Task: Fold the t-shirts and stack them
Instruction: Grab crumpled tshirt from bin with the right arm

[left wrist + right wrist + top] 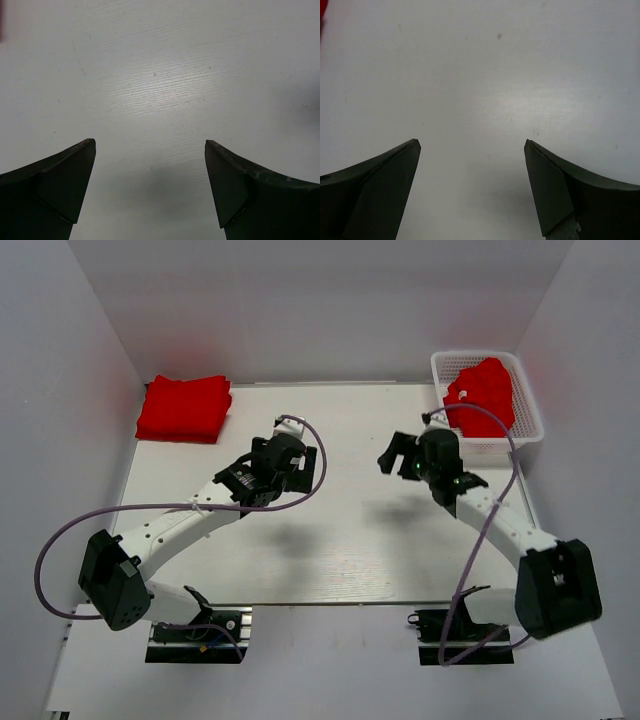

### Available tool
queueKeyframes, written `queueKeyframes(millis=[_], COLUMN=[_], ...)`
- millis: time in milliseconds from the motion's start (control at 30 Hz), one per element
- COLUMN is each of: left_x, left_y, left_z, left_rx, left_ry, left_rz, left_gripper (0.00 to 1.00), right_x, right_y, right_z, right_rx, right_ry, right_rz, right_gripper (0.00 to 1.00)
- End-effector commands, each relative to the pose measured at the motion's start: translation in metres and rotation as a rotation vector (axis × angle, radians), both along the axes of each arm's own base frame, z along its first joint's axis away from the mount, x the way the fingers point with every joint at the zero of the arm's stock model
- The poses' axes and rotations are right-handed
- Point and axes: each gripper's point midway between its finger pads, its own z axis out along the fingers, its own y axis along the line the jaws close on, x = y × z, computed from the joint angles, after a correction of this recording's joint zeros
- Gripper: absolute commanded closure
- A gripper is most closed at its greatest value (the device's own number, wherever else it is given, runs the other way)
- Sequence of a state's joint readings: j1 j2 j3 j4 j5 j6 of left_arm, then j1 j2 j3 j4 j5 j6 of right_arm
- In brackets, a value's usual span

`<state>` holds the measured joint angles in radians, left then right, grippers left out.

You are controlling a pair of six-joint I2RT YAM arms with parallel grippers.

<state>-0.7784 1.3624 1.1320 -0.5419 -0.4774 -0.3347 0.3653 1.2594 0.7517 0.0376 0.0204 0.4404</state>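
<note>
A neat stack of folded red t-shirts (184, 408) lies at the table's far left corner. Crumpled red t-shirts (483, 392) fill the white mesh basket (476, 357) at the far right. My left gripper (298, 452) hovers over bare table, right of the folded stack; in the left wrist view it (150, 142) is open and empty. My right gripper (396, 453) hovers left of the basket; in the right wrist view it (472, 141) is open and empty. A sliver of red cloth shows at the top left edge of each wrist view (1, 25) (323, 10).
White walls close in the table (340, 540) on the left, back and right. Purple cables loop from both arms over the table's near part. The arm bases stand at the near edge.
</note>
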Motion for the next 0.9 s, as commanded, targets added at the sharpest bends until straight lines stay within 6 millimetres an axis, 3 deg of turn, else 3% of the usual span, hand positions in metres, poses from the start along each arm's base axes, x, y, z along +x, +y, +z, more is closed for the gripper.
queueKeyframes(millis=[0, 33, 67, 100, 133, 167, 233, 267, 333, 367, 400, 467, 500, 533, 600, 833, 867], left_x=[-0.001, -0.001, 0.000, 0.000, -0.001, 0.000, 0.001, 0.002, 0.001, 0.002, 0.002, 0.001, 0.002, 0.002, 0.002, 0.003, 0.004], left_y=[-0.008, -0.008, -0.009, -0.009, -0.011, -0.011, -0.009, -0.008, -0.004, -0.002, -0.001, 0.002, 0.001, 0.001, 0.000, 0.000, 0.001], left_z=[0.009, 0.009, 0.005, 0.005, 0.007, 0.006, 0.007, 0.007, 0.012, 0.010, 0.014, 0.011, 0.013, 0.010, 0.007, -0.002, -0.005], left_rx=[-0.031, -0.031, -0.023, -0.023, -0.029, -0.021, -0.015, -0.010, -0.018, -0.011, -0.018, -0.013, -0.019, -0.019, -0.025, -0.024, -0.013], left_ry=[-0.020, -0.020, -0.011, -0.011, -0.006, 0.002, -0.004, -0.009, -0.028, -0.037, -0.045, -0.050, -0.057, -0.057, -0.054, -0.047, -0.045], left_rz=[-0.042, -0.042, -0.042, -0.042, -0.051, -0.051, -0.041, -0.032, -0.024, -0.010, -0.010, 0.000, 0.000, 0.000, -0.007, -0.021, -0.014], left_gripper=[0.00, 0.00, 0.00, 0.00, 0.00, 0.00, 0.00, 0.00, 0.00, 0.00, 0.00, 0.00, 0.00, 0.00, 0.00, 0.00, 0.00], right_x=[0.059, 0.069, 0.088, 0.103, 0.111, 0.135, 0.153, 0.172, 0.192, 0.204, 0.219, 0.224, 0.241, 0.247, 0.261, 0.293, 0.300], right_y=[-0.025, -0.045, -0.046, -0.055, -0.069, -0.083, -0.107, -0.123, -0.134, -0.165, -0.171, -0.200, -0.209, -0.220, -0.241, -0.281, -0.288], right_z=[0.040, 0.039, 0.078, 0.056, 0.057, 0.080, 0.045, 0.075, 0.055, 0.067, 0.047, 0.035, 0.049, 0.029, 0.024, 0.003, -0.006], right_rx=[-0.063, -0.102, -0.082, -0.108, -0.123, -0.145, -0.193, -0.193, -0.196, -0.191, -0.194, -0.211, -0.220, -0.230, -0.250, -0.243, -0.268], right_ry=[-0.082, -0.065, -0.122, -0.061, -0.046, -0.091, 0.015, -0.039, 0.004, -0.013, 0.033, 0.096, 0.075, 0.110, 0.077, -0.044, -0.060], right_rz=[-0.133, -0.162, -0.173, -0.171, -0.189, -0.199, -0.244, -0.269, -0.260, -0.310, -0.310, -0.352, -0.366, -0.374, -0.376, -0.438, -0.438], right_gripper=[0.10, 0.10, 0.10, 0.10, 0.10, 0.10, 0.10, 0.10, 0.10, 0.10, 0.10, 0.10, 0.10, 0.10, 0.10, 0.10, 0.10])
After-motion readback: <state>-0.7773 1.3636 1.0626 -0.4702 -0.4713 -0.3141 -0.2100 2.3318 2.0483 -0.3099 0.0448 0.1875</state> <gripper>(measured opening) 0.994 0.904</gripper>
